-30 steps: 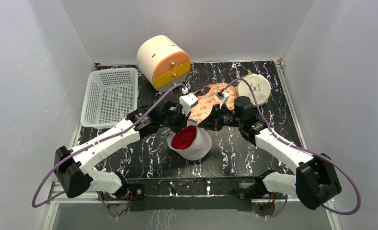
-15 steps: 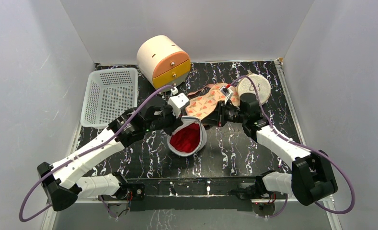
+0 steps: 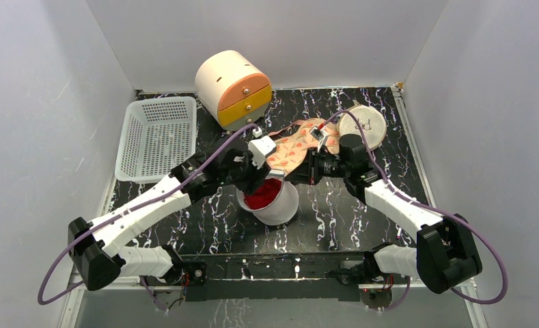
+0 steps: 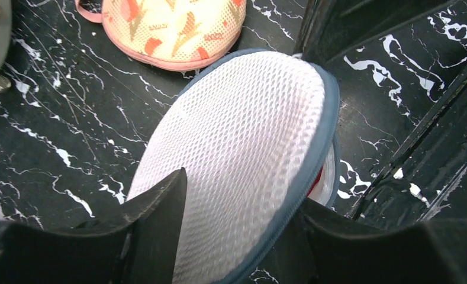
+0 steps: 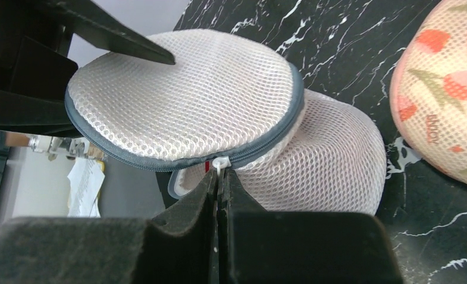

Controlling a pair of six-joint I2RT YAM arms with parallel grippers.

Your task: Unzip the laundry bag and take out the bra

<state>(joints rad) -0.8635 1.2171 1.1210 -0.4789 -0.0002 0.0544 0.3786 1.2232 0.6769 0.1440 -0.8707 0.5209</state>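
The laundry bag [image 3: 278,207] is a white mesh cylinder with a blue-grey zip band, standing mid-table. Its round lid [image 4: 237,136] is lifted and partly unzipped. The red bra [image 3: 261,195] shows inside the bag, and as a sliver [image 4: 319,177] under the lid. My left gripper [image 4: 245,204] is open, with its fingers straddling the lid. One left finger [image 5: 130,44] lies over the lid's top in the right wrist view. My right gripper [image 5: 219,177] is shut on the white zip pull [image 5: 221,163] at the lid's rim, just right of the bag [image 5: 331,160].
A peach floral fabric piece [image 3: 300,147] lies just behind the bag. Behind it to the right sits a beige round mesh pouch [image 3: 362,124]. A white perforated basket [image 3: 157,137] stands at the far left, and a cream drawer box [image 3: 232,87] at the back.
My left gripper's jaws have opened round the lid after being shut. The bag tipped toward the camera, then swung back more upright. The right gripper keeps hold of the zip pull.
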